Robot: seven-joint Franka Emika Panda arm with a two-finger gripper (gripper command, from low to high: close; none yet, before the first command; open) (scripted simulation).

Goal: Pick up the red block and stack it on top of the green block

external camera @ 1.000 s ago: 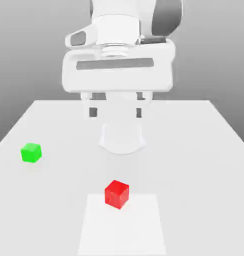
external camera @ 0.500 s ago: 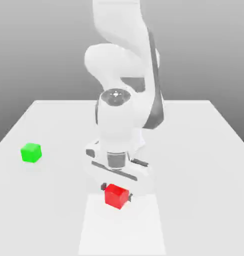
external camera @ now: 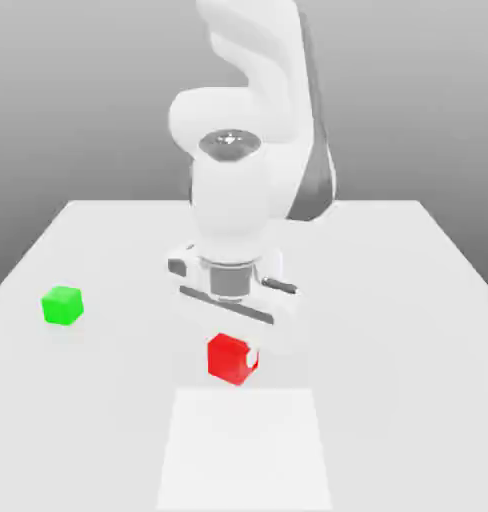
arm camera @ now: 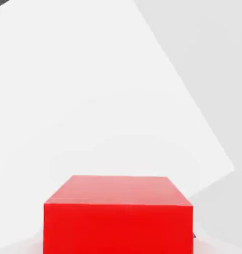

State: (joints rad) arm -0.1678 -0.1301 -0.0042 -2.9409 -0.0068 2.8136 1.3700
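- Arm (external camera: 243, 190) hangs over the middle of the table (external camera: 408, 330), wrist pointing down, hand over the red block (external camera: 231, 358).
- Gripper (external camera: 234, 352) pinches the red block; a white fingertip (external camera: 252, 356) shows against the block's side toward the exterior view's right.
- Red block sits just below the hand, in the grip. It looks raised off the surface, with a faint shadow under it, though I cannot tell the gap for sure.
- In the hand view the red block (arm camera: 118, 218) sits close under the camera, top face and one side face visible, edges square and clean.
- A paler rectangular patch (external camera: 243, 450) lies on the table toward the near edge; the red block is just past the patch's far edge in the exterior view.
- Green block (external camera: 62, 305) rests on the table at the exterior view's left, close to that side's edge, well apart from the red block and the arm.
- Nothing stands on the stretch of table between the two blocks.
- Table's far edge runs behind the arm's base; the side edges slant outward toward the camera. Wide bare surface at the exterior view's right.
- Green block's top face is level and bare.
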